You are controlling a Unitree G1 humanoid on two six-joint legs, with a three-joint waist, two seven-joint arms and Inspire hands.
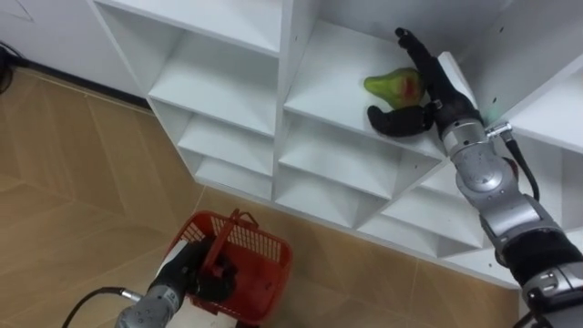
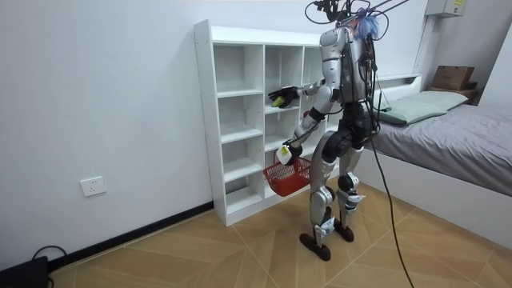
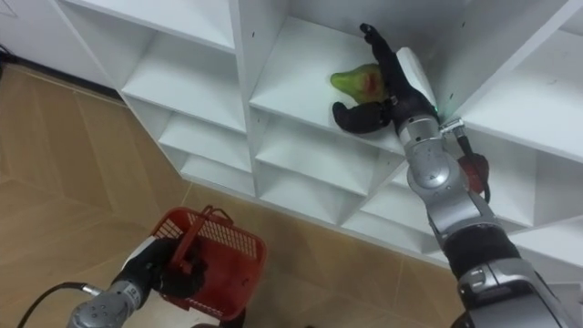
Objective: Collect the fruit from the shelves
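Note:
A green pear (image 1: 390, 84) with a red blush lies on a middle shelf of the white closet (image 1: 239, 91). My right hand (image 1: 430, 84) reaches into that compartment. Its straight fingers lie along the pear's right side and its thumb (image 1: 397, 121) sits in front of the fruit, not closed round it. Low on the left, my left hand (image 1: 189, 273) is curled round the handle of a red plastic basket (image 1: 260, 258), which hangs in front of the lowest shelves. In the room view I stand upright facing the closet (image 2: 232, 120), basket (image 2: 288, 174) at thigh height.
The closet has several open white compartments (image 1: 219, 77). A small red thing (image 3: 474, 173) shows behind my right forearm in the compartment to the right. Wooden floor (image 1: 73, 182) lies to my left. A bed (image 2: 456, 136) stands at the room view's right.

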